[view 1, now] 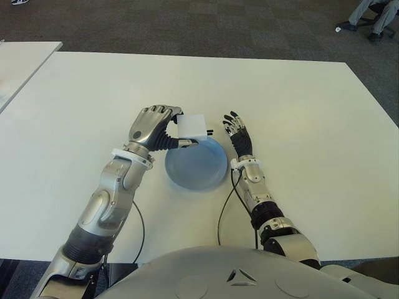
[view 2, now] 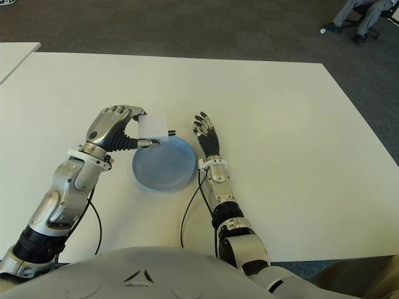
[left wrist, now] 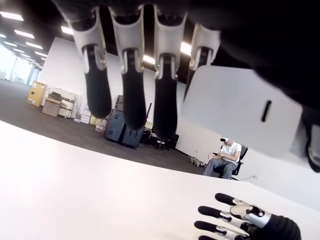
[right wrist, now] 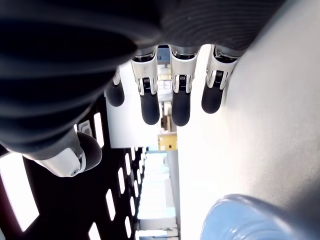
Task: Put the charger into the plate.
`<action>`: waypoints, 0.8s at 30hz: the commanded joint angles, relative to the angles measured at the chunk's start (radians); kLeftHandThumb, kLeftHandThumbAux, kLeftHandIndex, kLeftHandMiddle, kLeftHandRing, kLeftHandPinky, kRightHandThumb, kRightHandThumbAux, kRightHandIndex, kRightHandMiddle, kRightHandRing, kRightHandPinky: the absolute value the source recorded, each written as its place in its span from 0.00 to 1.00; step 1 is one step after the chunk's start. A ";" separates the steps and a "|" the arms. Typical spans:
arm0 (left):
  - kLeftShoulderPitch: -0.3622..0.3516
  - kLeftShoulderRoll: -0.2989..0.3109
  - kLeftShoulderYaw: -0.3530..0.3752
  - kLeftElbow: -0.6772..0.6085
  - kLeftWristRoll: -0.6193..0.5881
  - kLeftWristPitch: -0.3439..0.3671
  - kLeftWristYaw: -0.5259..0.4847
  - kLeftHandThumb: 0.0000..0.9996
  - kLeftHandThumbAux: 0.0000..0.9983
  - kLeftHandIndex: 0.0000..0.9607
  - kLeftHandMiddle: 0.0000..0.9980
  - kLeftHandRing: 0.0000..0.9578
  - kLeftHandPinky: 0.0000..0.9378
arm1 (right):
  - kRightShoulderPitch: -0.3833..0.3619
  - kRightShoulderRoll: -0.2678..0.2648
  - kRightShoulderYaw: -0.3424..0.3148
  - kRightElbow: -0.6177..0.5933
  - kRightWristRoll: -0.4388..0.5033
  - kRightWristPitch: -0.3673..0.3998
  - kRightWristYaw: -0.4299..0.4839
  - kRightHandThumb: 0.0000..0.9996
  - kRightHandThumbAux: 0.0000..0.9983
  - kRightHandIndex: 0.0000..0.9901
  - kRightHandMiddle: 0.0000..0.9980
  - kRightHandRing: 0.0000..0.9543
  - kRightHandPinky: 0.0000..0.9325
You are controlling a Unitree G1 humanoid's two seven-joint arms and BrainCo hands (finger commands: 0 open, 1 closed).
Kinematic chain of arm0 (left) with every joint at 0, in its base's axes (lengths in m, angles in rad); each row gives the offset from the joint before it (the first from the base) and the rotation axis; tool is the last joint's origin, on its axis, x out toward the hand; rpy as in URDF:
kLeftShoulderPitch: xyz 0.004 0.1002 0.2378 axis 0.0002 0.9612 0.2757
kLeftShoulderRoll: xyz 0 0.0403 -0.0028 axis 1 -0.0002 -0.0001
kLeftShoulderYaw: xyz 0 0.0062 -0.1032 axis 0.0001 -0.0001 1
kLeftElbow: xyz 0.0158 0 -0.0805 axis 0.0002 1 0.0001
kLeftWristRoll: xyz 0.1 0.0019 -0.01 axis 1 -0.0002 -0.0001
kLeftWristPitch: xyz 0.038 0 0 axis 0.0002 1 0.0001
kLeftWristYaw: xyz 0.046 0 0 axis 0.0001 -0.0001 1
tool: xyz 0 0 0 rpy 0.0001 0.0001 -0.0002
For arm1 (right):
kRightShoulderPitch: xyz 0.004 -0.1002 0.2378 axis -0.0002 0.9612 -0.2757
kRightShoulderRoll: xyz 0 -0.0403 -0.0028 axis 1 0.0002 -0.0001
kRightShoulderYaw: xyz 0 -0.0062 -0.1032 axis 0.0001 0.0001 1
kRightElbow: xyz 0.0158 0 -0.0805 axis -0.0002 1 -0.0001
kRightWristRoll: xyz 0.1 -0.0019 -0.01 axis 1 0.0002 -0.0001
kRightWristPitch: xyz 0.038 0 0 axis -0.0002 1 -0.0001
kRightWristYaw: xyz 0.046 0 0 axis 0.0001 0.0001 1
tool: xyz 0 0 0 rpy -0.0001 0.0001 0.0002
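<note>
Charger (view 1: 193,125) pinched in the curled left hand (view 1: 156,128), hovering over the blue plate's (view 1: 196,168) far rim. Right hand (view 1: 237,132) lies just beside the plate's right edge, fingers (right wrist: 150,102) straight and spread, holding nothing.

Silver-grey metal forearms with white wrist rings and black ribbed elbow sleeves. Left hand (view 1: 154,128) silver-backed with black fingers (left wrist: 133,95) in white knuckle housings; right hand (view 1: 237,132) black with silver joints. Black cable (view 1: 224,212) along each forearm; grey torso shell (view 1: 230,274) with triangular mark.
</note>
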 commanded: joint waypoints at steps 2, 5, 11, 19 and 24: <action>0.017 -0.006 -0.013 0.026 0.003 -0.026 0.002 0.75 0.70 0.46 0.87 0.90 0.92 | 0.031 0.034 -0.015 0.021 0.007 0.017 -0.006 0.00 0.52 0.08 0.17 0.15 0.14; 0.025 -0.008 -0.012 0.034 0.001 -0.033 0.004 0.75 0.70 0.46 0.87 0.90 0.92 | 0.032 0.034 -0.017 0.017 0.009 0.015 -0.004 0.00 0.52 0.08 0.16 0.14 0.13; 0.039 -0.020 -0.018 0.059 0.002 -0.038 0.015 0.75 0.70 0.46 0.86 0.90 0.92 | 0.034 0.034 -0.023 0.008 0.012 0.012 -0.005 0.00 0.52 0.07 0.14 0.11 0.10; 0.043 -0.008 -0.030 0.194 -0.040 -0.101 0.031 0.75 0.70 0.46 0.85 0.88 0.89 | 0.046 0.030 -0.029 -0.029 0.016 0.023 -0.003 0.00 0.53 0.07 0.11 0.09 0.09; 0.029 0.070 -0.044 0.188 -0.054 -0.117 -0.120 0.71 0.69 0.45 0.74 0.75 0.73 | 0.060 0.029 -0.028 -0.058 0.021 0.030 0.004 0.00 0.55 0.05 0.09 0.07 0.06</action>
